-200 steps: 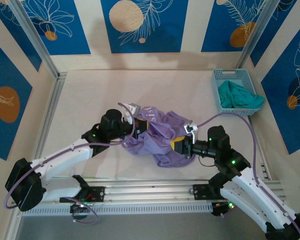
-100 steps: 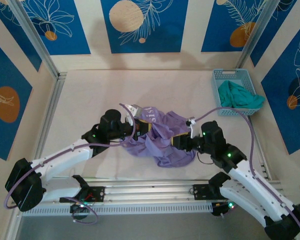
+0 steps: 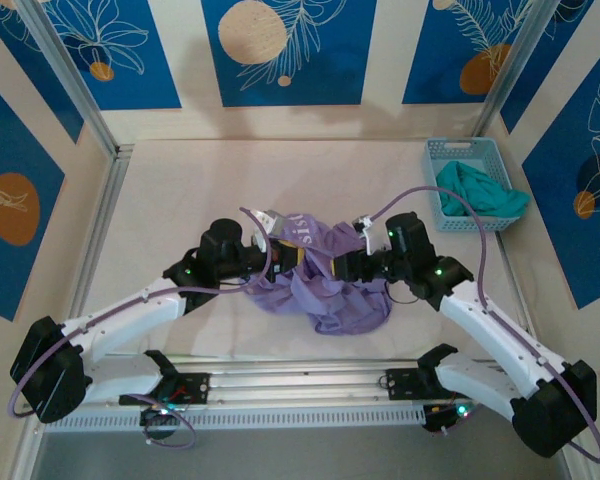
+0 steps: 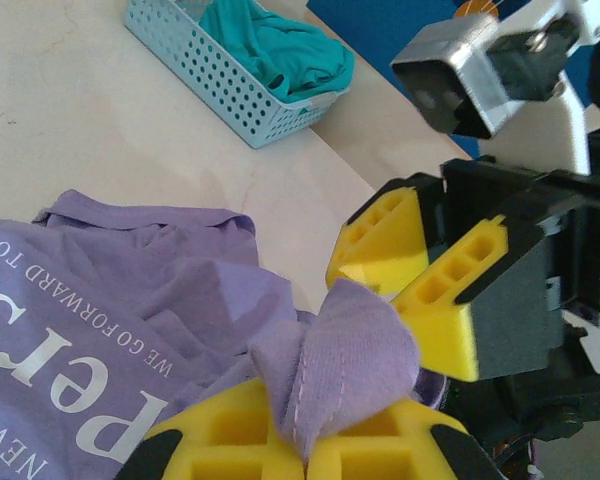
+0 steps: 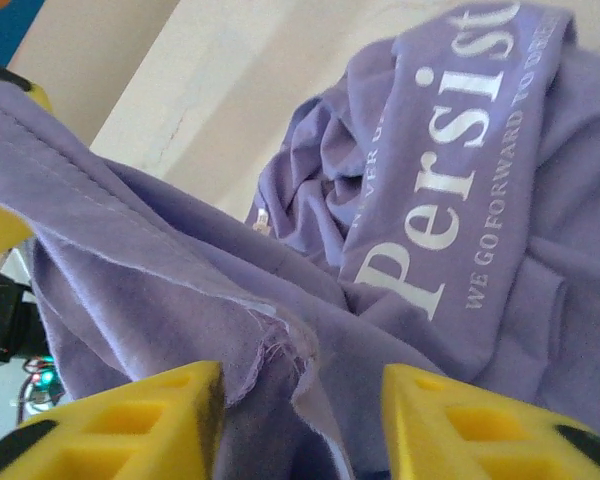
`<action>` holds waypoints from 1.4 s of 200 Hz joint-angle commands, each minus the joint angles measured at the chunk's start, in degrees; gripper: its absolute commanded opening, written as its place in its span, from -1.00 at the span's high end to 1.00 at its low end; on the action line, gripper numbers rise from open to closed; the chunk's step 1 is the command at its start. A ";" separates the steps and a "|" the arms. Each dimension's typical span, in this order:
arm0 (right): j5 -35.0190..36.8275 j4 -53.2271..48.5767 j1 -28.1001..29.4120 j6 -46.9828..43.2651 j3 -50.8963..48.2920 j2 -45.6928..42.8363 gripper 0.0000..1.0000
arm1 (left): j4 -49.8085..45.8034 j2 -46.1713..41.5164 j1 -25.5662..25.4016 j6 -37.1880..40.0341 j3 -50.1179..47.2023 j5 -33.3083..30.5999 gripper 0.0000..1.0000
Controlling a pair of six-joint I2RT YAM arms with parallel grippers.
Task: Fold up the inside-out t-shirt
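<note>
left wrist | left claw [image 4: 305, 425] pinching t-shirt [image 4: 110, 300] fold | right claw [image 4: 368, 285] spread

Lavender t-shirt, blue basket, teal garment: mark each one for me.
lavender t-shirt [image 3: 322, 300], top external view, crumpled middle of the fabric.
blue basket [image 3: 463, 144], top external view, far rim.
teal garment [image 3: 477, 190], top external view, middle of the bundle in the basket.

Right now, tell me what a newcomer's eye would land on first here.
The crumpled lavender t-shirt lies mid-table with its white lettering showing. The left gripper is shut on a fold of it, and the right gripper faces it at close range, open. At the far right, a teal garment fills a light blue basket.
</note>
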 commanded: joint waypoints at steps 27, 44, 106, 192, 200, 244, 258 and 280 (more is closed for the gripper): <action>-4.27 0.51 -0.56 -0.16 3.67 -0.38 0.80 | 1.26 -1.95 0.51 1.89 -1.40 0.29 1.00; -5.99 -0.21 -1.26 0.54 5.03 -2.58 0.91 | 1.68 -3.30 0.60 2.12 -2.72 0.03 1.00; -13.18 1.39 -1.88 4.61 7.66 -4.58 0.95 | 8.45 -5.00 0.53 0.54 -8.27 11.16 0.91; -18.34 3.36 -1.68 6.06 7.48 -2.45 0.98 | -7.36 -8.89 0.45 5.41 -6.29 -2.45 0.46; -18.04 3.49 -1.59 6.60 7.55 -2.32 0.98 | -10.10 -9.57 0.27 5.99 -5.61 -5.53 0.37; -15.32 5.58 0.87 9.23 7.39 -1.42 0.99 | -18.76 -10.43 -2.63 8.93 -2.79 -12.80 -0.03; -13.71 5.98 2.13 9.34 7.49 -1.23 0.99 | -20.47 -9.80 -3.52 8.91 -1.61 -14.06 -0.08; -9.79 5.76 4.03 9.46 7.84 -1.34 0.99 | -26.84 -9.39 -5.37 7.87 1.23 -21.56 -0.12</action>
